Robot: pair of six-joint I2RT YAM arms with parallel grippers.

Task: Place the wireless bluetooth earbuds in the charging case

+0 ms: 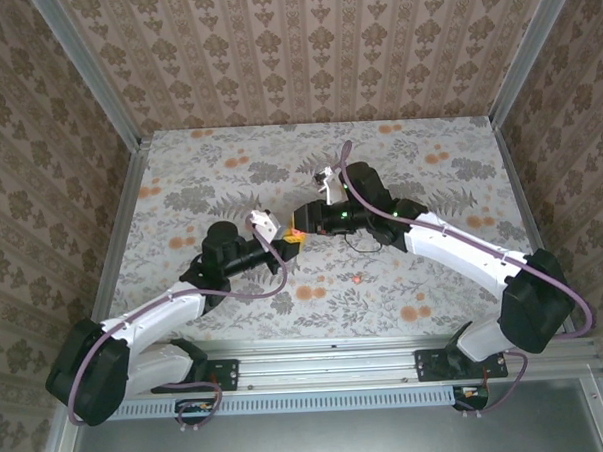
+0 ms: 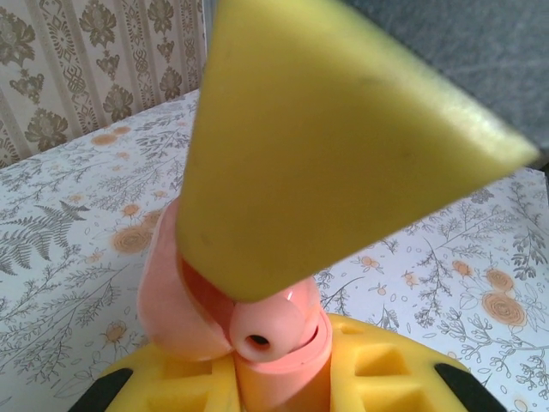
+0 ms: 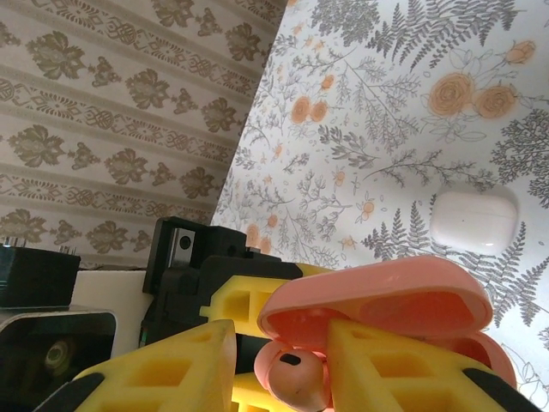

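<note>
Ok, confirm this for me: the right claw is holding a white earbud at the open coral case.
Not quite. The earbud in the right claw is coral, not white, as the right wrist view shows. It is held at the open coral case, as you said.

The surface [image 1: 428, 150] is covered in a floral print of grey ferns and orange blooms. One closed white charging case [image 3: 473, 221] lies flat on it.
</note>
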